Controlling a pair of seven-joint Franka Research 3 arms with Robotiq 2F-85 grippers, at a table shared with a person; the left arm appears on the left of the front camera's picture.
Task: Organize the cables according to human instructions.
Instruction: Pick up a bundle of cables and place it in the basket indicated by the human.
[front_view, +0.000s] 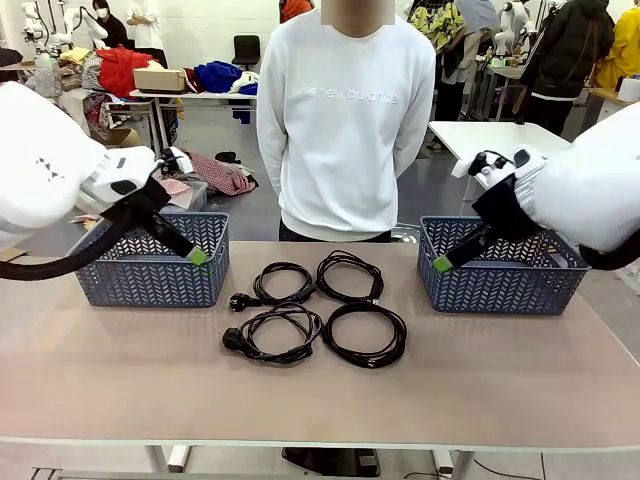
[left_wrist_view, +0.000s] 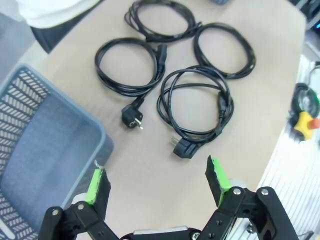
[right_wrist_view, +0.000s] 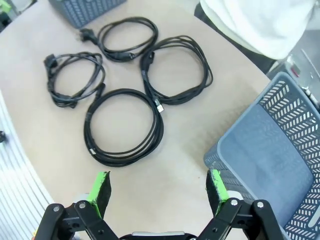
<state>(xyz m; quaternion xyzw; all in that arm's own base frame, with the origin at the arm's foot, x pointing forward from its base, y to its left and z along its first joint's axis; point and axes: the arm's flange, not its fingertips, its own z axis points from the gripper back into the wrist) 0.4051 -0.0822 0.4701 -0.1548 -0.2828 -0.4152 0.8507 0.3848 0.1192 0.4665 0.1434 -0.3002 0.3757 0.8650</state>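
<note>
Several cables lie as black round coils on the middle of the tan table (front_view: 320, 400). The two left coils end in black plugs (front_view: 237, 302) (front_view: 235, 341); the two right coils (front_view: 375, 290) (front_view: 370, 360) lie beside them. My left gripper (front_view: 197, 256) hangs open over the left basket's near right corner, above and left of the coils. In the left wrist view it (left_wrist_view: 156, 172) is empty, with the nearest plug (left_wrist_view: 184, 147) just beyond its green pads. My right gripper (front_view: 443, 263) hangs open by the right basket's left end; in its own view it (right_wrist_view: 158, 179) holds nothing, short of the coils.
A blue-grey mesh basket (front_view: 150, 285) stands at the table's left and another (front_view: 505, 290) at its right, both empty inside. A person in a white sweatshirt (front_view: 345, 120) stands at the far edge, hands behind the back. A yellow stop button (left_wrist_view: 304, 122) sits off the table's edge.
</note>
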